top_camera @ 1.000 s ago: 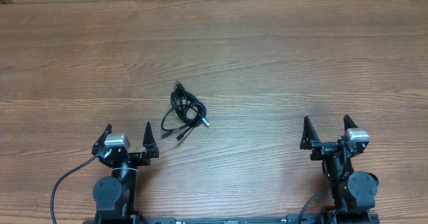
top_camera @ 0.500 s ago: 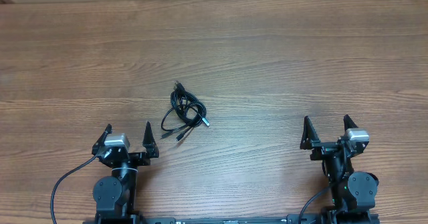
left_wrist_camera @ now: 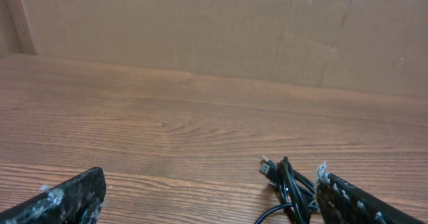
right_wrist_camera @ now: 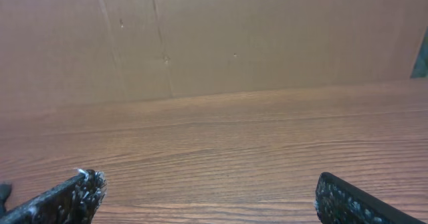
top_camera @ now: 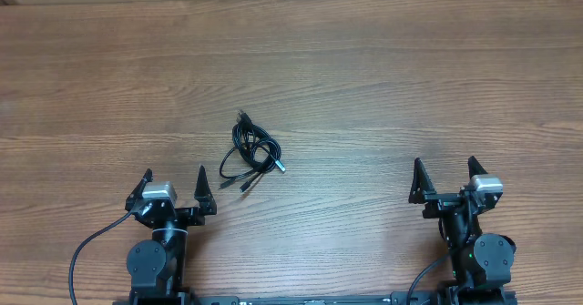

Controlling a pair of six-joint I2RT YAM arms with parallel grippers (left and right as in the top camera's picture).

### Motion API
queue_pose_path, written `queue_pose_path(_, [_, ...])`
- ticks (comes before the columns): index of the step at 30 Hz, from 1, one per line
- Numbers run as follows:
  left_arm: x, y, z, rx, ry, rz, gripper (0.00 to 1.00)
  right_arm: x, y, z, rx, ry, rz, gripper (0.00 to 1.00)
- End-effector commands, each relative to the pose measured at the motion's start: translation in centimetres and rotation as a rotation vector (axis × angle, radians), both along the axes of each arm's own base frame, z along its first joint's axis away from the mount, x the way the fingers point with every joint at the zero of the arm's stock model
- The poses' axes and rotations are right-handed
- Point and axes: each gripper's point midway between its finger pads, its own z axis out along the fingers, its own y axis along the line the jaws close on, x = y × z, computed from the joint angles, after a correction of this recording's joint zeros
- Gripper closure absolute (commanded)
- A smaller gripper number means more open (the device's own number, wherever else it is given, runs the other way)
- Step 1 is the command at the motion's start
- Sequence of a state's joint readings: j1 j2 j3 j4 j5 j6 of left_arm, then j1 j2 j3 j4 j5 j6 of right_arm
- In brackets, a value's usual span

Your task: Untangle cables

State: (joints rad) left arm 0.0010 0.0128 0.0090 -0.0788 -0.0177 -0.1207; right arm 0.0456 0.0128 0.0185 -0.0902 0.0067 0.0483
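Overhead: two grippers are seen released at the near edge, with a tangled bunch of cables (top_camera: pixel 250 152) lying beyond the left one.

Nearest the camera's lower edge, the left gripper (top_camera: pixel 175 179) and the right gripper (top_camera: pixel 444 168) are set well apart above the table (top_camera: pixel 383 77), each with its fingers spread wide and nothing held. Just beyond the left gripper, slightly to its right, the cables are bunched in overlapping loops on the wood, touched by neither arm. Small plug ends are seen sticking out at the far end of the bunch and at its near right. Farther off, the wood is bounded by a cardboard wall (left_wrist_camera: pixel 200 23).
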Motion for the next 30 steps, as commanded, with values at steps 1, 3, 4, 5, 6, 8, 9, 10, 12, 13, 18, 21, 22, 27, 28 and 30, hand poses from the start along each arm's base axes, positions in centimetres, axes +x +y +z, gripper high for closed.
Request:
queue_pose_path(1, [-0.01,-0.16,-0.03,-0.017,-0.003,-0.011,0.0,0.01,-0.09,-0.15,-0.003,-0.005,-0.003,0.0])
queue_pose_path(3, [-0.01,-0.19,-0.04,-0.028,-0.003,-0.012,0.01,0.01,-0.09,-0.15,-0.003,-0.005,-0.003,0.0])
queue_pose_path(4, [-0.01,-0.21,-0.04,-0.032,-0.003,-0.012,0.0,0.01,-0.09,-0.15,-0.003,-0.005,-0.003,0.0])
queue_pose_path(5, [-0.01,-0.24,-0.04,-0.036,-0.003,-0.014,0.0,0.01,-0.09,-0.14,-0.003,-0.006,-0.003,0.0])
queue_pose_path(6, [-0.01,-0.34,-0.02,-0.036,-0.003,-0.02,0.01,0.01,-0.09,-0.14,-0.003,-0.006,-0.003,0.0])
queue_pose_path(8, [-0.01,-0.44,-0.02,-0.036,-0.003,-0.025,0.0,0.01,-0.09,-0.15,-0.003,-0.005,-0.003,0.0])
queue_pose_path(9, [-0.01,-0.44,-0.03,-0.036,-0.003,-0.025,0.0,0.01,-0.09,-0.15,-0.003,-0.005,-0.003,0.0])
queue_pose_path(10, [-0.01,-0.44,-0.02,-0.036,-0.003,-0.025,0.0,0.01,-0.09,-0.15,-0.003,-0.005,-0.003,0.0])
queue_pose_path(12, [-0.01,-0.43,-0.02,-0.036,-0.003,-0.025,0.0,0.01,-0.09,-0.15,-0.003,-0.005,-0.003,0.0])
queue_pose_path(13, [-0.01,-0.43,-0.02,-0.035,-0.003,-0.025,0.0,0.01,-0.09,-0.14,-0.003,-0.006,-0.003,0.0])
queue_pose_path(18, [-0.01,-0.43,-0.02,-0.036,-0.003,-0.025,0.0,0.01,-0.09,-0.15,-0.003,-0.005,-0.003,0.0])
queue_pose_path(21, [-0.01,-0.44,-0.03,-0.036,-0.003,-0.025,0.0,0.01,-0.09,-0.15,-0.003,-0.005,-0.003,0.0])
queue_pose_path(22, [-0.01,-0.44,-0.03,-0.036,-0.003,-0.025,0.0,0.01,-0.09,-0.15,-0.003,-0.005,-0.003,0.0])
queue_pose_path(27, [-0.03,-0.43,-0.05,-0.036,-0.001,-0.025,0.0,0.01,-0.09,-0.15,-0.003,-0.005,-0.003,0.0])
queue_pose_path(28, [-0.04,-0.43,-0.05,-0.036,0.001,-0.025,0.0,0.01,-0.09,-0.14,-0.003,-0.006,-0.003,0.0])
queue_pose_path(30, [-0.07,-0.42,-0.08,-0.036,0.006,-0.024,0.0,0.01,-0.09,-0.14,-0.003,-0.006,-0.003,0.0])
